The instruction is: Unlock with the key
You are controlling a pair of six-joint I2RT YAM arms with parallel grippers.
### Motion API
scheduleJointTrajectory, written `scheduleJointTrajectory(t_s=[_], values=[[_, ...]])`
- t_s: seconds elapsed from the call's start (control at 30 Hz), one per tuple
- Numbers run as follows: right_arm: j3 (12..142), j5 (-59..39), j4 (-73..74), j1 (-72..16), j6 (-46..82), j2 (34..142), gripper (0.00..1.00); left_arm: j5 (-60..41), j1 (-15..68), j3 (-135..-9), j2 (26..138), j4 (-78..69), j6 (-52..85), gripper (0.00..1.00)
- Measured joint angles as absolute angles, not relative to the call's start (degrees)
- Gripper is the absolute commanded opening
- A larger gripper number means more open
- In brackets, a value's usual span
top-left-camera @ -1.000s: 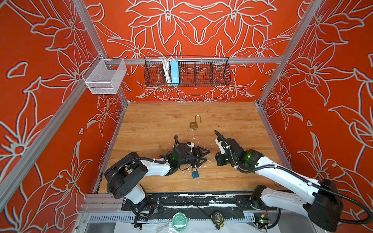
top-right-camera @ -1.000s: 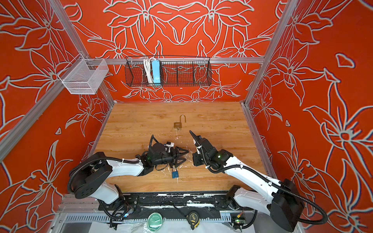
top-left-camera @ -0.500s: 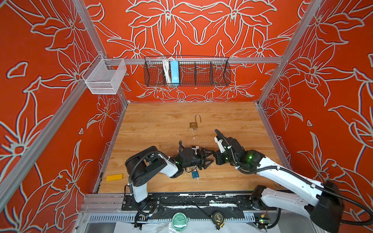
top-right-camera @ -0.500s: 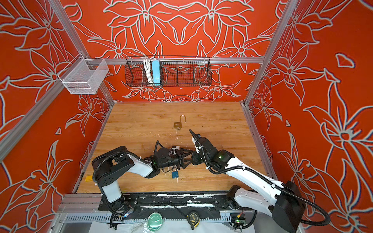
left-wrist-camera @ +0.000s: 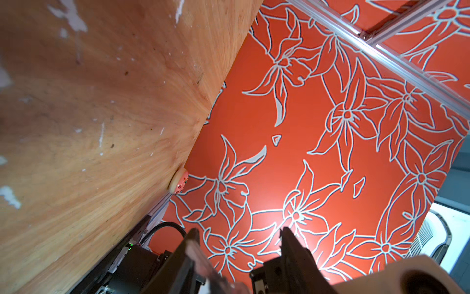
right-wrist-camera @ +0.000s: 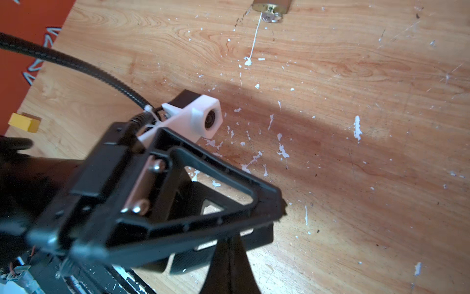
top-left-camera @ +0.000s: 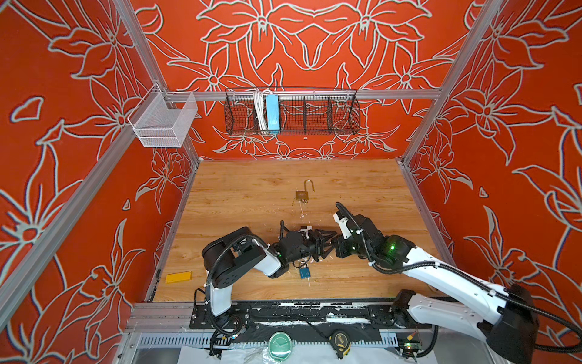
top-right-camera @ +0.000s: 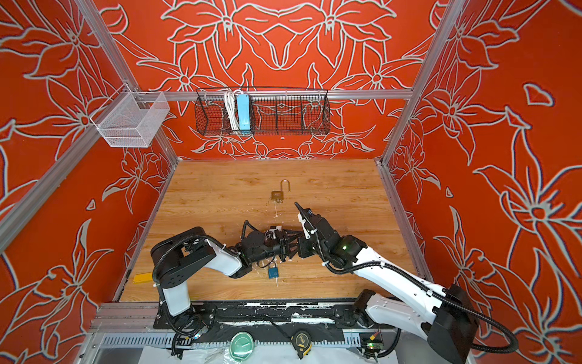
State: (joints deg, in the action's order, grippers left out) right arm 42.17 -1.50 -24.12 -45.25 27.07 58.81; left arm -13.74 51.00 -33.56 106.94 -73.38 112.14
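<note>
**Grippers tip to tip mid-table; both locks down on the wood**

The L gripper [left-wrist-camera: 237, 238] is seen w/ jaws spread in the L wrist view. Nothing is visible between its fingertips [left-wrist-camera: 192, 235]. In both top views it's held low over the table [top-left-camera: 252, 195], pointed toward the R arm.

The R gripper [right-wrist-camera: 229, 245] is shown w/ fingers pressed together in the R wrist view. Whether anything is pinched can't be told. Its tip is placed right at the lower finger of the L gripper; contact vs small gap can't be told.

The blue padlock [top-left-camera: 304, 273] is laid flat near the front of the table, just beside the L wrist. A metal loop [top-left-camera: 298, 263] is seen at its top end; shackle or key ring can't be told.

The brass padlock [top-left-camera: 303, 194] is located further back, approx mid-table, well apart from both grippers. Its shackle [top-left-camera: 309, 186] is swung open. A silver key [right-wrist-camera: 272, 16] is seen stuck in its base in the R wrist view.

A yellow block [top-left-camera: 178, 277] is parked at the front-left table edge.
</note>
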Motion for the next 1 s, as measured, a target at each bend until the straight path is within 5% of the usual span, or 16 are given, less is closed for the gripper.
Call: scheduleJointTrajectory(t_s=[1.0], values=[[41.5,-0.3,-25.3,-45.5,27.1,53.8,0.0,-11.8,50.9,-32.3,107.2,-77.2,111.9,0.07]])
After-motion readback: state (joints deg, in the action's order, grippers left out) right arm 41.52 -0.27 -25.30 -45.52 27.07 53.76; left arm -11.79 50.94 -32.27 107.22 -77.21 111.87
